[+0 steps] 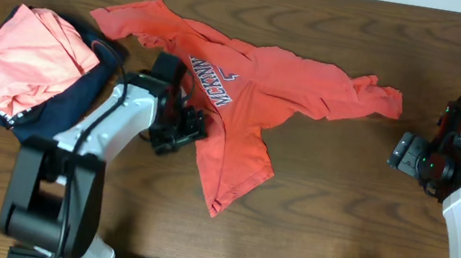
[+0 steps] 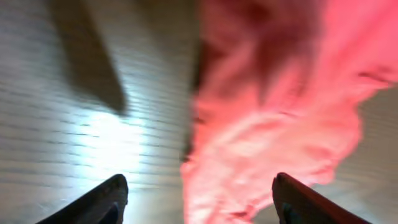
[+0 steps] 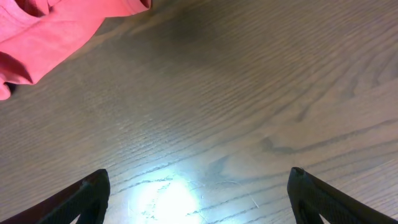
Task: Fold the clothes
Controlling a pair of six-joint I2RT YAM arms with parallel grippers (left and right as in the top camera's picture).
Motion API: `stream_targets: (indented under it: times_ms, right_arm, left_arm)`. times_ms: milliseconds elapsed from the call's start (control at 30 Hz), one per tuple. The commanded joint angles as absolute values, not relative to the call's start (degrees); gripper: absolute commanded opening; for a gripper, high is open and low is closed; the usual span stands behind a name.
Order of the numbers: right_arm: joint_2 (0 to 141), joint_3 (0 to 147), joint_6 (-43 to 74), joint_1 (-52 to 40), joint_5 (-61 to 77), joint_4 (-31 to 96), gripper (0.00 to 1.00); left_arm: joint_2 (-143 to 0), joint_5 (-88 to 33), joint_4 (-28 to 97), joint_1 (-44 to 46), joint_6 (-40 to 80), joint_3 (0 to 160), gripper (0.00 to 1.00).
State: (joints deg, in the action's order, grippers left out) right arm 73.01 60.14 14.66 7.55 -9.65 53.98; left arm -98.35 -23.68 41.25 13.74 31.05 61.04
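The coral-red T-shirt lies crumpled across the middle of the table, its navy-and-white lettering showing near its left part. My left gripper is open at the shirt's left edge, by the lower flap. In the left wrist view the red cloth fills the right half, its edge running between the open fingers. My right gripper is open over bare wood, right of the shirt's sleeve end. The right wrist view shows a corner of the shirt at top left and open fingers.
A stack of folded garments sits at the left: a pale salmon-pink one on a dark navy one. The wooden table extends bare to the front and right. Arm bases stand at the near edge.
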Motion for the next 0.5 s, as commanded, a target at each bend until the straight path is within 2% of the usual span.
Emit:
stream_targets:
  times_ms: [0,133,300,467]
  right_arm:
    - [72.8,60.3,14.1,8.0,-9.6,54.0,0.89]
    - [72.8,60.3,14.1,8.0,-9.6,54.1,0.89]
    - [72.8,60.3,14.1,8.0,-9.6,54.3,0.89]
    - [72.8,60.3,14.1,8.0,-9.6,54.5,0.9]
  left_arm:
    - [-97.4,-23.3,39.2,17.4,27.7,61.0,0.75]
    - [-98.6,-15.6,36.3,23.4,26.8,61.0,0.63]
    - [-100.9,-5.6,35.7,29.8,26.8,61.0,0.54]
    - [-104.0,-1.4,35.4,31.9,26.8,61.0,0.48]
